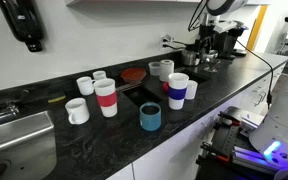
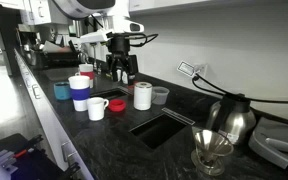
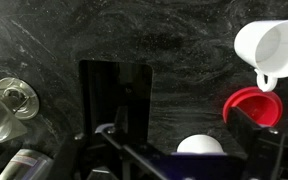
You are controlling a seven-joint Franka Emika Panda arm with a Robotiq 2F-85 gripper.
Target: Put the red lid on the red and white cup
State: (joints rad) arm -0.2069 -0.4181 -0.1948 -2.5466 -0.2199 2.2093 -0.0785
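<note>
The red lid lies flat on the dark counter beside a white mug. It also shows in the wrist view, partly behind my right finger. The red and white cup stands upright on the counter. In an exterior view a tall white cup with a blue band stands just next to the lid. My gripper hangs above the counter beyond the cups, open and empty. In the wrist view my gripper has its fingers wide apart, with a white rounded top low between them.
A square recess is sunk into the counter. A teal cup, a blue cup, the red-banded white cup, plain mugs and a brownish-red disc stand around. A kettle and a metal dripper are close by.
</note>
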